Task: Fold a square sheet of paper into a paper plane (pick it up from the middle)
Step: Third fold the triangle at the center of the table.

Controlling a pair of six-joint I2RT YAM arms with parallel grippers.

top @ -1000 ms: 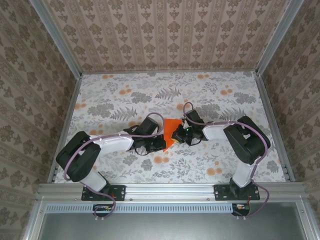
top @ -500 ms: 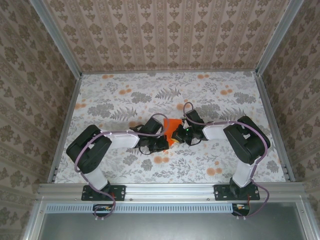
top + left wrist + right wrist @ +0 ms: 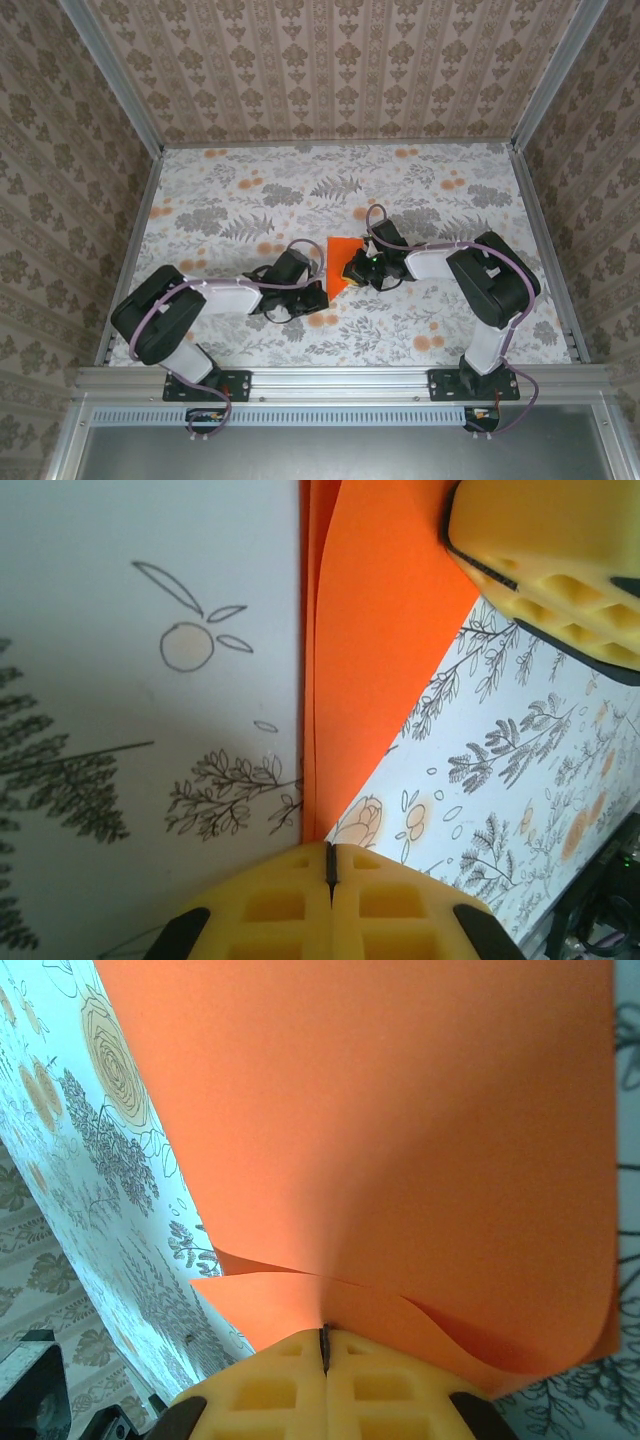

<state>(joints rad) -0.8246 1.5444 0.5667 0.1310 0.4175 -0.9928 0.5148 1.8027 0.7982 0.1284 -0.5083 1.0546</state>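
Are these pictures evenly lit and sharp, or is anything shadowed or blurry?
Top external: soft even light, all sharp, the orange paper small. Left wrist: the floral cloth looks bluish-white and soft. Right wrist: the paper darkens toward the right gripper, shaded where it curls.

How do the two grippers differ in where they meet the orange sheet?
The left gripper meets the square sheet of paper at its narrow pointed tip; the right gripper sits against a wide, layered edge. The left gripper lies nearer the bases than the right. Both are shut.
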